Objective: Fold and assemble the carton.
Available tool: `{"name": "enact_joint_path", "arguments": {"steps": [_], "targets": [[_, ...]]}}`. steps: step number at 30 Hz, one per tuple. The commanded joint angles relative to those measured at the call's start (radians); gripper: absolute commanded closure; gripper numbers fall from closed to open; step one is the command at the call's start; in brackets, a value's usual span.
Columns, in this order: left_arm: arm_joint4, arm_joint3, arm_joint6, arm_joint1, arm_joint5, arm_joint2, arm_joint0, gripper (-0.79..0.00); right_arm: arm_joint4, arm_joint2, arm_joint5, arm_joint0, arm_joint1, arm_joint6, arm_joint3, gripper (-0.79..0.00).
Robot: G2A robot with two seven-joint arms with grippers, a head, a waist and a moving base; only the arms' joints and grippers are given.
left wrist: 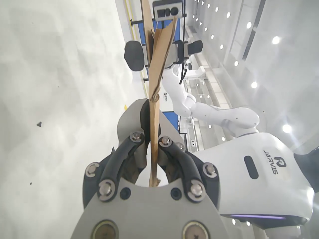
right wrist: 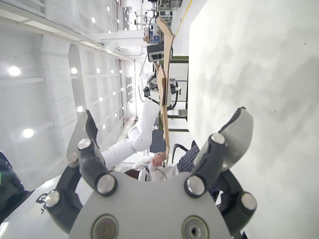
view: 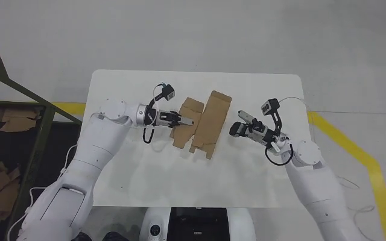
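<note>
1. At the table's centre, a little toward 12 o'clock, the flattened brown carton (view: 202, 123) is held up off the white table (view: 120, 175), and its shadow falls toward 6 o'clock. Both wrist views show it edge-on, as a thin sheet with flaps splaying at the far end.
2. Handling, as I judge it: this is light corrugated board, stiff across the panels but ready to bend along its scored creases. The dry surface should grip well under rubber pads. It looks easy to crush or kink at a corner, and one spot beside the pinch already appears crumpled.
3. Where to hold: take a panel edge near a crease, well inside the flap corners, so the sheet hinges at the score rather than buckling. A second hold on the opposite edge, at 3 o'clock, would let the flat tube be pulled open.
4. On the carton's 9 o'clock edge, the left gripper (view: 181, 120) pinches the board, with a finger pressed flat on either face.
5. Just beside the carton's 3 o'clock edge, the right gripper (view: 236, 128) has its fingers spread wide with nothing between them. Its wrist view puts the board beyond the fingertips, apart from them.
6. Risk: with a hold on one side only, the far side is free to sag or twist.
7. Off the table at 9 o'clock, loose cardboard sheets (view: 15, 120) lie in a dark frame. Yellow floor tape (view: 329, 129) runs past 3 o'clock.
</note>
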Motion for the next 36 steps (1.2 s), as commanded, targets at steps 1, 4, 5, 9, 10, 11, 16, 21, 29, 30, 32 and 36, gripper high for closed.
{"name": "enact_joint_path", "arguments": {"steps": [1,4,5,9,10,11,16,21,29,30,32,36], "targets": [[0.005,0.002,-0.015,0.0,-0.004,0.007,-0.007,0.0,-0.004,-0.013,0.006,0.017,-0.001,0.033,0.016,-0.785],[0.013,0.002,-0.049,-0.002,0.006,0.027,-0.021,0.0,-0.021,-0.034,0.008,0.038,-0.002,0.074,0.036,-0.773],[0.015,-0.002,-0.057,-0.003,0.013,0.034,-0.024,0.0,-0.03,-0.04,0.005,0.043,-0.002,0.087,0.042,-0.757],[0.026,-0.004,-0.06,-0.003,0.016,0.053,-0.033,0.0,-0.043,-0.062,-0.002,0.059,-0.003,0.144,0.058,-0.613],[0.021,-0.006,-0.062,-0.003,0.018,0.057,-0.034,0.0,-0.046,-0.067,-0.003,0.061,-0.003,0.153,0.06,-0.594],[0.014,-0.006,-0.065,-0.003,0.021,0.06,-0.034,0.0,-0.046,-0.072,-0.004,0.064,-0.003,0.162,0.062,-0.563],[0.011,-0.003,-0.065,-0.002,0.021,0.072,-0.037,0.0,-0.033,-0.089,-0.014,0.073,-0.005,0.197,0.067,-0.379],[0.002,-0.002,-0.07,0.0,0.027,0.086,-0.039,0.0,-0.026,-0.101,-0.019,0.081,-0.005,0.227,0.076,-0.114],[-0.048,-0.015,-0.07,0.003,0.026,0.091,-0.034,-0.477,0.022,-0.112,-0.027,0.089,-0.006,0.284,0.09,0.0],[-0.062,-0.015,-0.071,0.004,0.028,0.089,-0.033,-0.785,0.032,-0.11,-0.03,0.089,-0.006,0.29,0.091,0.0],[-0.103,-0.009,-0.063,0.005,0.019,0.077,-0.031,-0.785,0.056,-0.103,-0.04,0.085,-0.005,0.292,0.091,0.0],[-0.182,0.008,-0.026,0.004,-0.014,0.045,-0.02,-0.785,0.077,-0.076,-0.075,0.056,-0.004,0.212,0.078,0.0]]}}
